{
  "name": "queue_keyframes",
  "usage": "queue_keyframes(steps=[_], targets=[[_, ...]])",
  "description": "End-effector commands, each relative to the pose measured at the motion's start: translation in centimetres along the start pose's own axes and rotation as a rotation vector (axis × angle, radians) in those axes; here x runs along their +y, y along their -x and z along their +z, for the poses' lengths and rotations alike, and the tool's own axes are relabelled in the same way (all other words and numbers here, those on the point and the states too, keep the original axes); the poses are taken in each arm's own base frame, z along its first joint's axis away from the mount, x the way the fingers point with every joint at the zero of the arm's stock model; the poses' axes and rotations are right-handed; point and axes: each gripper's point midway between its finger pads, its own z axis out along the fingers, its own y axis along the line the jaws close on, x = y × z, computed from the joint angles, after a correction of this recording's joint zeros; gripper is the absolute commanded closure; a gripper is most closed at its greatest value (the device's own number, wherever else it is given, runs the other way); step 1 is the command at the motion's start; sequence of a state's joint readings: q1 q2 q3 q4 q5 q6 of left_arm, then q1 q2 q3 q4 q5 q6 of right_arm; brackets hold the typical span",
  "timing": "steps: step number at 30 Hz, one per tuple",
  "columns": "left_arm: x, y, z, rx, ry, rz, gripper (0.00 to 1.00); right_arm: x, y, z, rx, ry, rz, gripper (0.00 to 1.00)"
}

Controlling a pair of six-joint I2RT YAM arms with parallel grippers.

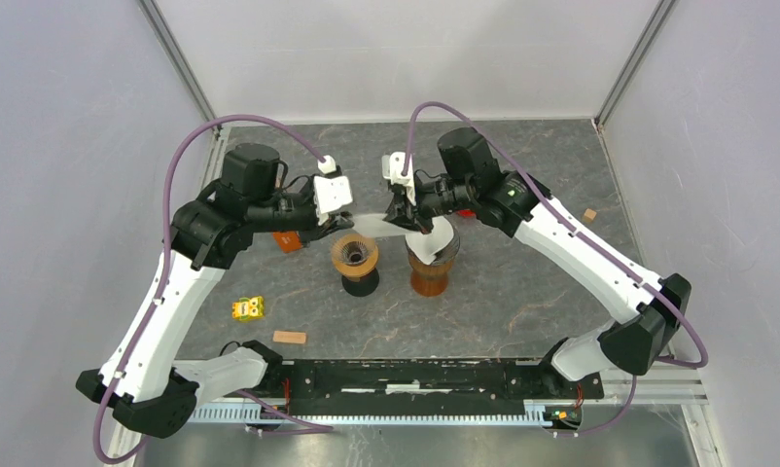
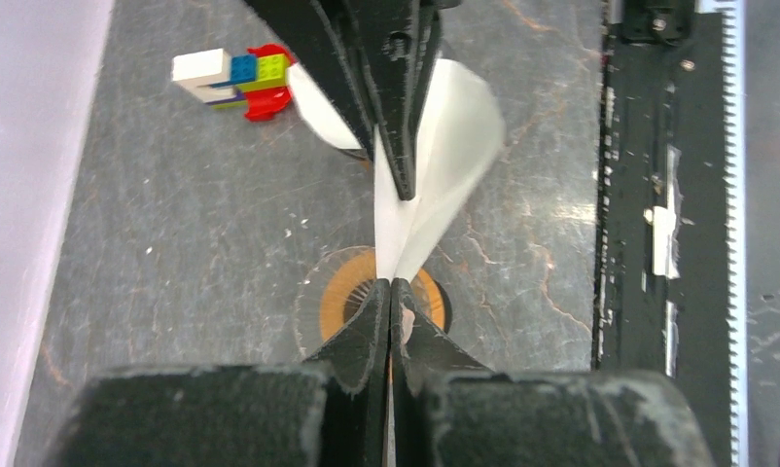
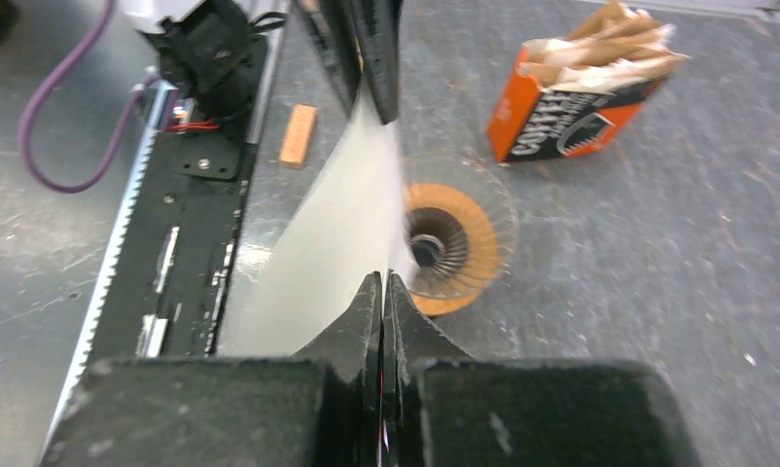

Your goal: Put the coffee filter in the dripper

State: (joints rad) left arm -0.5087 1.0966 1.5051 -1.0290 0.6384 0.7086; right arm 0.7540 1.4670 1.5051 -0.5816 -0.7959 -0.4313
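Top external view, at frame centre: left pincer (image 1: 341, 226) and right pincer (image 1: 402, 222) each clench an end of the filter (image 1: 372, 221) above the orange dripper (image 1: 355, 255).

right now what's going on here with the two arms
Both arms are handling one white coffee filter. The left claw and the right claw are each shut on an edge of it, holding it between them roughly over the orange dripper, which stands on the table. The filter is not yet in the dripper.
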Motion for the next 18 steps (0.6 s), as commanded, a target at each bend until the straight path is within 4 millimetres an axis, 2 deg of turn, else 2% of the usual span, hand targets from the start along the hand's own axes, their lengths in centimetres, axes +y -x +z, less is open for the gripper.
queue_keyframes(steps=[1,4,7,9,11,15,18], targets=[[5.1,2.8,-1.4,-0.064,0.274,-0.084,0.63,-3.9,5.3,-3.4,-0.063,-0.283,-0.065,1.0],[7.8,4.5,-2.2,-0.125,0.413,-0.171,0.34,-6.3,6.4,-5.0,-0.089,-0.456,-0.034,1.0],[9.3,6.4,-2.5,-0.208,0.474,-0.281,0.18,-8.9,7.0,-7.2,-0.116,-0.653,0.0,1.0],[10.2,7.5,-2.5,-0.268,0.498,-0.384,0.14,-10.2,7.2,-8.6,-0.136,-0.765,0.019,1.0],[10.6,8.2,-1.7,-0.323,0.479,-0.513,0.13,-11.5,7.3,-9.6,-0.136,-0.857,0.061,1.0],[10.8,8.9,1.0,-0.386,0.375,-0.754,0.13,-12.9,6.8,-10.5,-0.141,-0.966,0.124,1.0],[11.0,9.4,2.5,-0.406,0.316,-0.861,0.13,-13.6,6.4,-10.8,-0.137,-1.017,0.15,1.0]])
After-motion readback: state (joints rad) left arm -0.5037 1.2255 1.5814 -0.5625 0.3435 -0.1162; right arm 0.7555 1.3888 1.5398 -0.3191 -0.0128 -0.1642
